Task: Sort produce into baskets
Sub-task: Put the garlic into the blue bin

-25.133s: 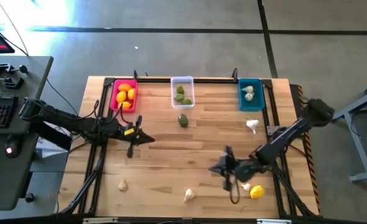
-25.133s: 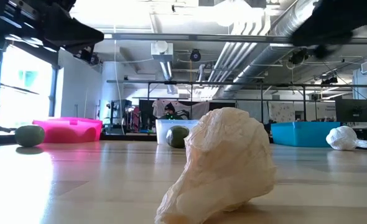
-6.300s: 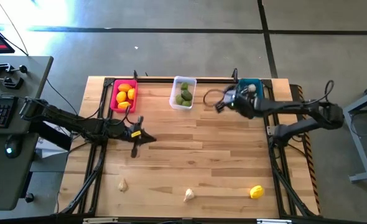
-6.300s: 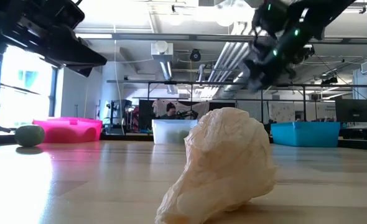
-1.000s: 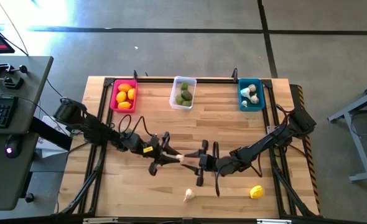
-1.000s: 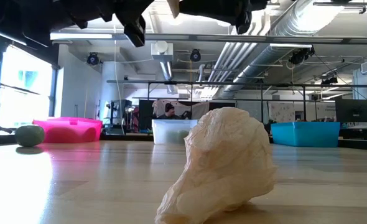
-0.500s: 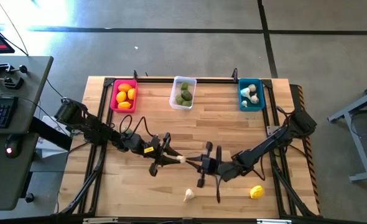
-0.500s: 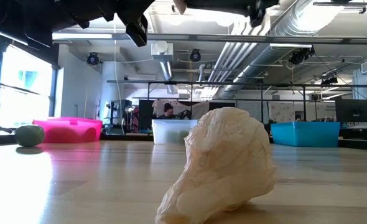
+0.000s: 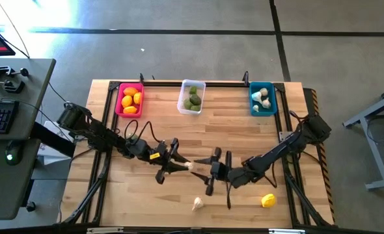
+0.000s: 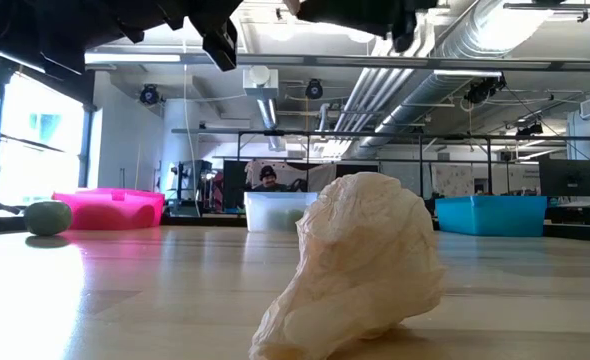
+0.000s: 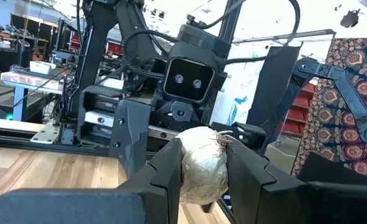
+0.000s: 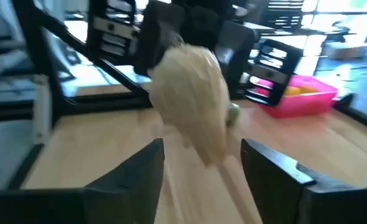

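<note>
Pink bin [image 9: 129,99], clear bin [image 9: 191,97], teal bin [image 9: 262,99]; whitish garlic [image 11: 200,163].

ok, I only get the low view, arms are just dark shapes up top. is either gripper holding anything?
Observer: Yes. The left gripper is shut on a held garlic bulb, above mid-table.
Operator: and the right one?
Observer: The right gripper is open and faces that bulb from the opposite side, not clamped on it.
Operator: anything loose besides the big bulb in front of me?
Observer: A yellow fruit lies near the table's front edge, on the right arm's side.
</note>
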